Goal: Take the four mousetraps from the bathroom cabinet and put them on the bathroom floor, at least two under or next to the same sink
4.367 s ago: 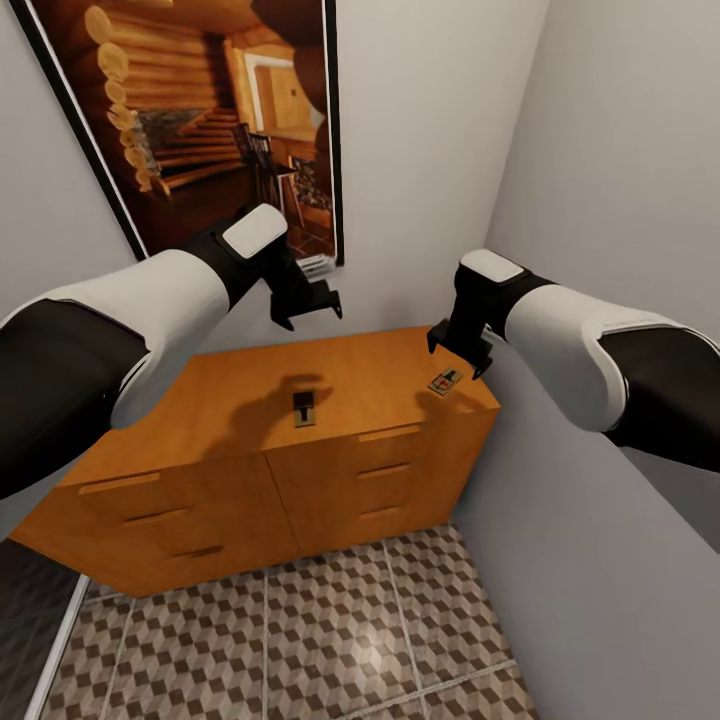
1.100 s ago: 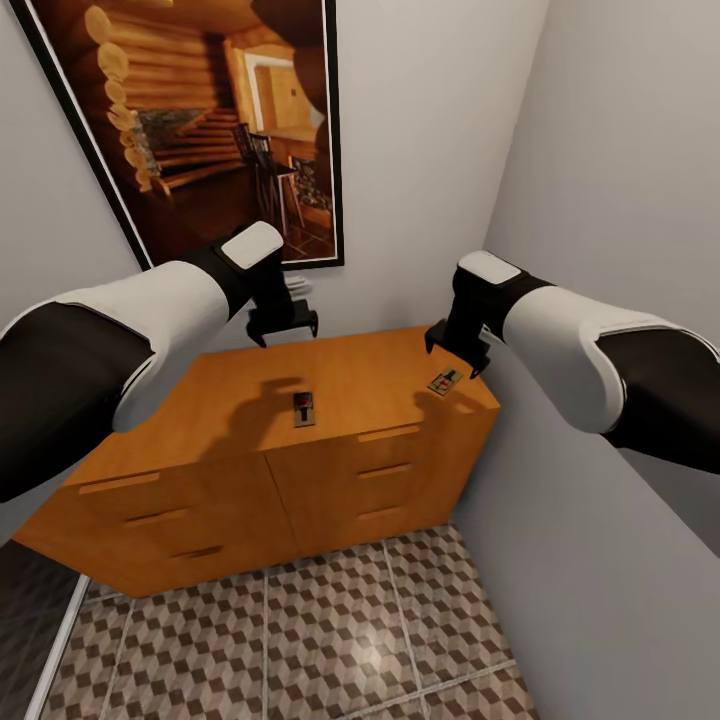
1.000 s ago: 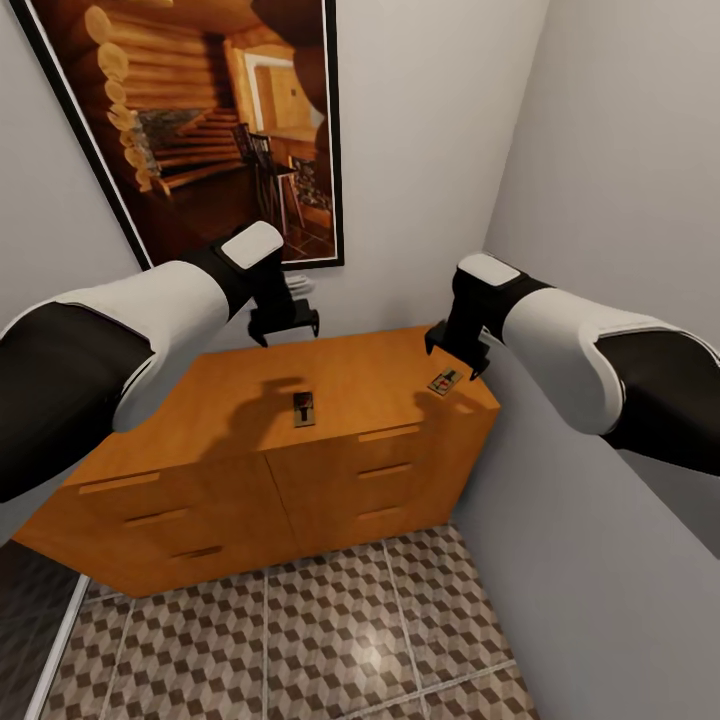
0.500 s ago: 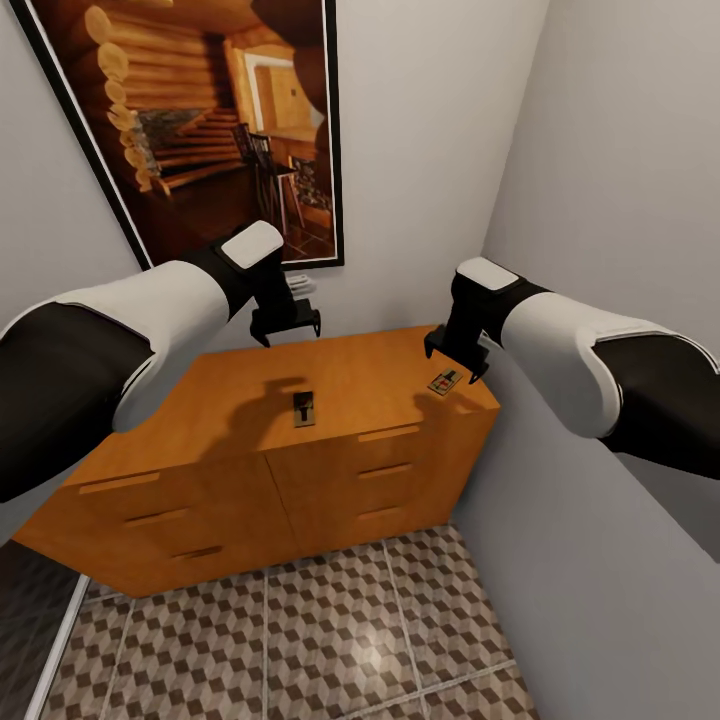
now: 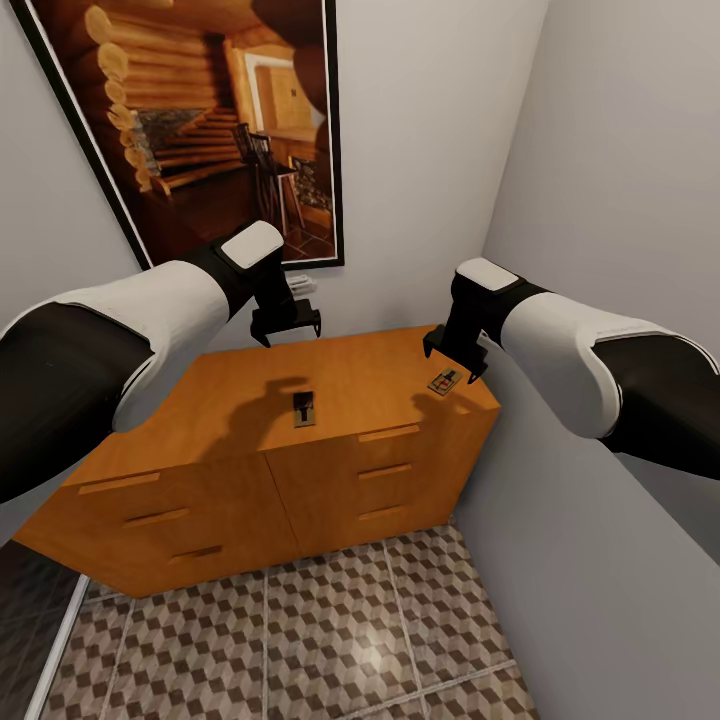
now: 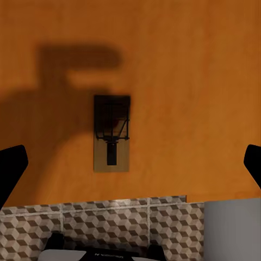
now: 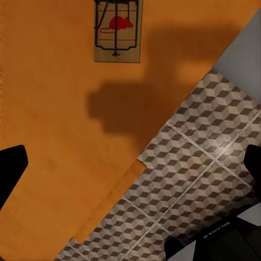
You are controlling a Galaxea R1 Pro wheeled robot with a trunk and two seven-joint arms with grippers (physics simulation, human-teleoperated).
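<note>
The cabinet (image 5: 300, 420) is taken as the landmark; it stands against the rear wall, in the corner, below a framed picture (image 5: 200, 110). The bathroom floor (image 5: 300, 640) is seen in front of the cabinet, and no trap is seen on it. Two mousetraps are seen on the cabinet top: the middle mousetrap (image 5: 303, 408) near the centre of the top, and the corner mousetrap (image 5: 445, 381) near the front corner by the side wall. The other two traps cannot be located. The task is therefore judged to be at an early stage: no trap is held, and all placement on the floor is judged to remain.

The left gripper (image 5: 285, 325) is held above the rear part of the cabinet top, with fingers spread and nothing between them. The right gripper (image 5: 455, 358) is held just above the corner mousetrap, likewise spread and empty.

In the left wrist view the middle mousetrap (image 6: 111, 133) is shown from directly above, its wire parts legible. In the right wrist view the red mouse mark on the corner mousetrap (image 7: 116, 33) is resolved, which is too small to read in the head view.
</note>
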